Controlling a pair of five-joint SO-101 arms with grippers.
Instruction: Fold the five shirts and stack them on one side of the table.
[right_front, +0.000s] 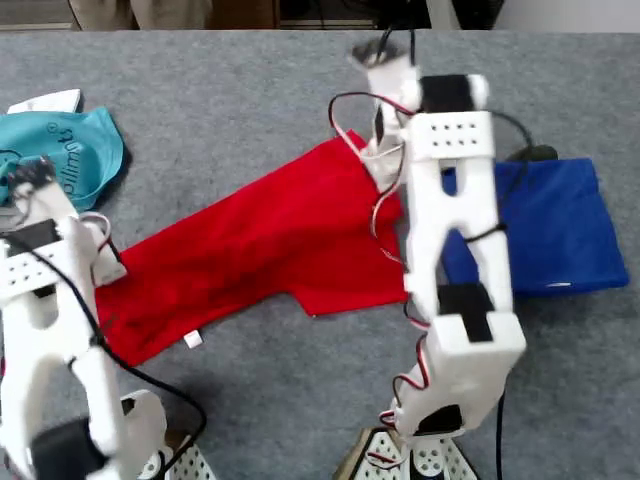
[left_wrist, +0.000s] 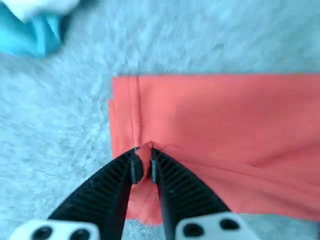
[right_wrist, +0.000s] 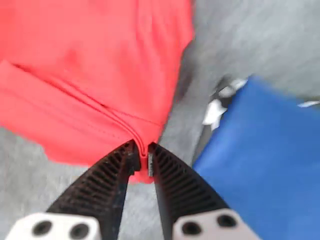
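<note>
While the red shirt (right_front: 260, 250) is being prepared for folding, each arm holds one end of it, presumably so that the cloth lies flat before a fold is made. In the high view, the left end effector (right_front: 110, 266) sits at one end of the garment and the right end effector (right_front: 385, 165) at the opposite end, with the cloth drawn out between them on the surface (right_front: 230, 90). A folded blue shirt (right_front: 560, 225) lies just beside the right end effector and is probably part of the stack. A bunched teal shirt (right_front: 70, 150) lies near the left end effector, apart from the red cloth. No container is in use; the blue shirt rests on a dark garment. In the left wrist view, the left end effector (left_wrist: 142, 161) is clenched on a pinch of the red shirt at its hemmed edge, with the teal shirt (left_wrist: 30, 35) well beyond its tips. In the right wrist view, the right end effector (right_wrist: 142, 155) is likewise clenched on a hem of the red shirt. The blue shirt (right_wrist: 270, 150) lies just beside it, separated by a strip of surface.
</note>
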